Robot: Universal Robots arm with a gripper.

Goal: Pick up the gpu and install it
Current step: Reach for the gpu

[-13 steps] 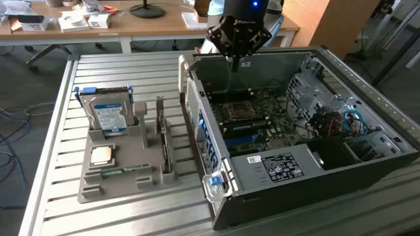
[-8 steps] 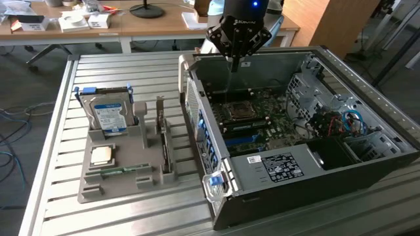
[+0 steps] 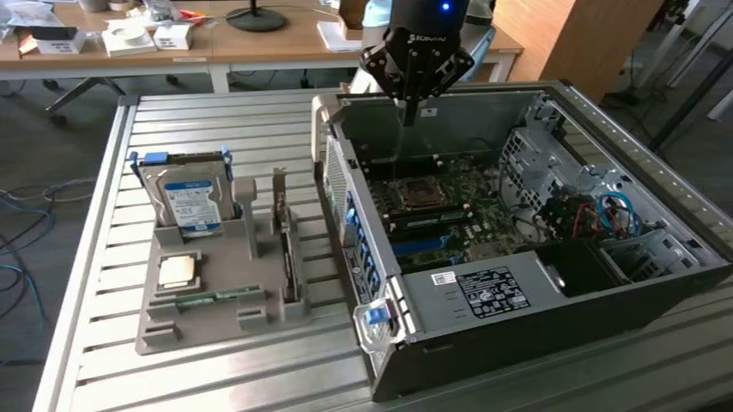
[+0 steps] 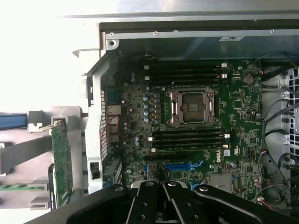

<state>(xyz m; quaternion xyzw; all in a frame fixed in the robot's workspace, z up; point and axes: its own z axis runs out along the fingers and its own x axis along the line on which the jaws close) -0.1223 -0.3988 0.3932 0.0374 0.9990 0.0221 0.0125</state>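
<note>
Slatted table | gpu: thin card on edge in grey holder, silvery bracket | hand clenched, empty

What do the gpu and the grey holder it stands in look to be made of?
The gpu: green circuit board with small soldered parts, shiny metal bracket at one end. The grey holder: probably matte moulded plastic, uniformly dull grey; can't confirm.
</note>
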